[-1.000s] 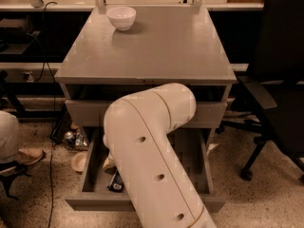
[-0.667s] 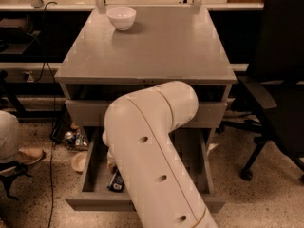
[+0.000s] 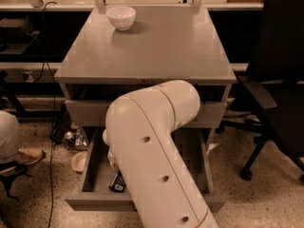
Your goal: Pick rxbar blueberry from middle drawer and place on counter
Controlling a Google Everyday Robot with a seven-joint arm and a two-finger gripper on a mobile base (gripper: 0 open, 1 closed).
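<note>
Warm dim light, tool (image 3: 113,160) in shadowed drawer (image 3: 99,175)

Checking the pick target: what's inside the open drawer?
The rxbar lies on the drawer floor near its front left, the gripper just behind it. The arm covers the drawer's middle and most of the gripper, so anything else there is hidden.

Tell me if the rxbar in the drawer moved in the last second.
Yes. The rxbar blueberry has shifted slightly to the right by the front wall of the middle drawer. The gripper, mostly hidden behind the arm, is down in the drawer just above it.
</note>
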